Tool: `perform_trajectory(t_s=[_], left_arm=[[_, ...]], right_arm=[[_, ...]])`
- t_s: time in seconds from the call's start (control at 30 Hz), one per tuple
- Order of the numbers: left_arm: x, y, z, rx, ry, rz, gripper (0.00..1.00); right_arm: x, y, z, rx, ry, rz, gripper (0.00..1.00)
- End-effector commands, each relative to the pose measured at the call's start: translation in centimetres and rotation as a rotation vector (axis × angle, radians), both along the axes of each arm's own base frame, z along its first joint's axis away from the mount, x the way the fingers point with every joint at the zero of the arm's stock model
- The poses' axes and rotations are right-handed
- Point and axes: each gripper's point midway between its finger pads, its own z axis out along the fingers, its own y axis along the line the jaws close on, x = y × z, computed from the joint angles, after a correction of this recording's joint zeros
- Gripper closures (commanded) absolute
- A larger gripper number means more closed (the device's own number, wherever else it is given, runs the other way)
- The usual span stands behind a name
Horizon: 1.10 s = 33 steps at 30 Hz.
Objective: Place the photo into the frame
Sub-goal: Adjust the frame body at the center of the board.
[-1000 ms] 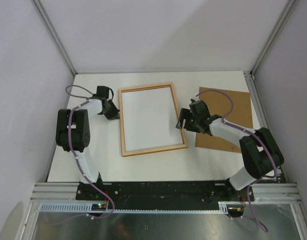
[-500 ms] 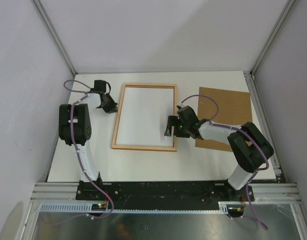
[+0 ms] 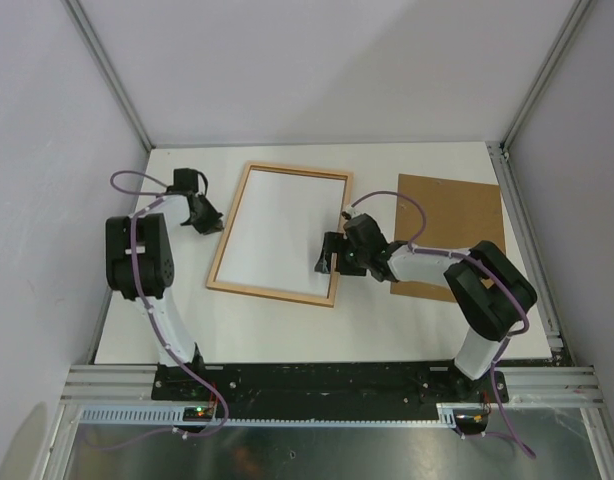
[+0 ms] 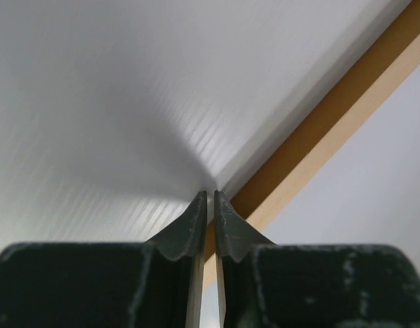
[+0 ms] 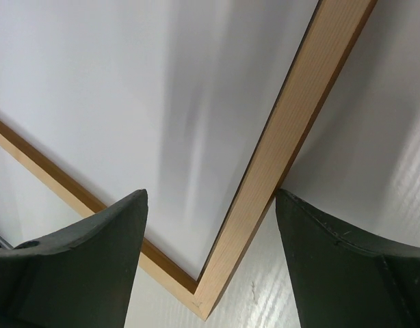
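Observation:
The frame [image 3: 299, 170] lies flat and skewed on the white table, light wood face up, with only plain white showing inside its rails. The photo is not visible in any view. My left gripper [image 3: 209, 218] sits just outside the frame's left rail. In the left wrist view its jaws [image 4: 210, 195] are shut with only a hairline slit, tips at the outer edge of the rail [image 4: 326, 130]. My right gripper [image 3: 325, 258] is open and straddles the right rail [image 5: 292, 116] near the frame's near right corner, as the right wrist view [image 5: 211, 195] shows.
A flat brown backing board [image 3: 457, 230] lies to the right of the frame, partly under my right arm. Metal posts and grey walls close in the table [image 3: 287, 335] at the back and sides.
My right gripper has swept left with the right rail between its jaws. The frame's near end swung left, so it now lies tilted the other way. My left gripper drew back to the left.

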Motion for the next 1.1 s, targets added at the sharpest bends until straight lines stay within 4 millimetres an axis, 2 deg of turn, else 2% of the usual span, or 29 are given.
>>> perform_trajectory(t_s=[0.0, 0.13, 0.3, 0.53, 0.63, 0.73, 0.83, 0.9, 0.97, 1.03, 1.07], left_arm=[[-4.9, 1.1, -1.2, 0.061, 0.105, 0.022, 0.86], [-7.9, 1.0, -1.5, 0.063, 0.135, 0.025, 0.86], [-10.1, 0.9, -1.1, 0.062, 0.138, 0.027, 0.86], [-10.9, 1.6, 0.0, 0.088, 0.111, 0.050, 0.86], [-10.5, 2.5, 0.6, 0.110, 0.095, 0.061, 0.85], [-9.1, 4.0, 2.1, 0.153, 0.056, 0.073, 0.81], [-6.9, 5.5, 5.2, 0.205, -0.019, 0.084, 0.71], [-5.6, 6.0, 7.6, 0.229, -0.080, 0.087, 0.64], [-4.5, 5.8, 10.0, 0.231, -0.143, 0.081, 0.58], [-3.6, 4.1, 12.1, 0.217, -0.202, 0.046, 0.53], [-3.2, 2.3, 12.8, 0.206, -0.225, 0.003, 0.49]], right_arm=[[1.3, 1.1, -0.4, 0.015, -0.018, 0.009, 0.20], [1.8, 1.8, -1.1, 0.012, -0.015, 0.019, 0.20], [2.3, 2.2, -1.4, 0.009, -0.016, 0.025, 0.20], [1.7, 2.6, -1.6, -0.003, -0.014, 0.037, 0.20], [1.7, 1.9, -1.6, -0.030, -0.014, 0.018, 0.20], [2.7, 0.6, -0.2, -0.044, -0.046, -0.017, 0.20], [4.0, -0.8, 3.1, -0.036, -0.094, -0.057, 0.20], [4.7, -3.0, 5.0, -0.086, -0.122, -0.116, 0.20], [5.2, -6.1, 6.5, -0.158, -0.145, -0.200, 0.20], [5.1, -9.6, 7.2, -0.236, -0.136, -0.285, 0.22], [4.9, -11.1, 7.3, -0.271, -0.128, -0.315, 0.24]])
